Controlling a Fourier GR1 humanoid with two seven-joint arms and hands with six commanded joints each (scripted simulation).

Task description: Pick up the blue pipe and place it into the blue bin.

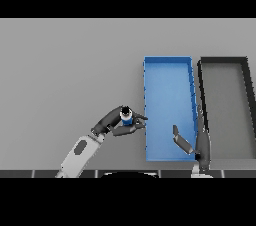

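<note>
Fingers (139,119) of the left hand (119,120) are curled round the short blue cylindrical pipe with a dark open end (126,115), thumb on one side and the rest on the other, so the pipe is pinched and stands roughly upright in the grasp. Fingers of the right hand (200,137) extend straight and relaxed and hold nothing; this hand is idle over the lower right corner of the blue bin.

Landmark: the shallow rectangular blue bin with raised walls (146,90). All positions are referred to it.

- Flat grey counter (65,70): one. It carries the blue bin and everything else.
- Dark grey rectangular bin with black walls (248,100): one. It lies just right of the blue bin, long sides parallel and nearly touching.
- Blue bin: one. No object shows inside it.
- Hands: two. The left hand is just left of the blue bin's left wall, toward its near end.
- Pipe: one. It is just outside the blue bin's left wall, not yet over the interior. Whether it is clear of the counter cannot be told.

Handling, as a judgement: the pipe appears rigid and light, with a smooth round wall likely to roll or slip in a loose hold. Take it across the middle of its length, with opposed pressure on the curved wall. The present grasp matches this. Carrying it right over the wall should suffice.
</note>
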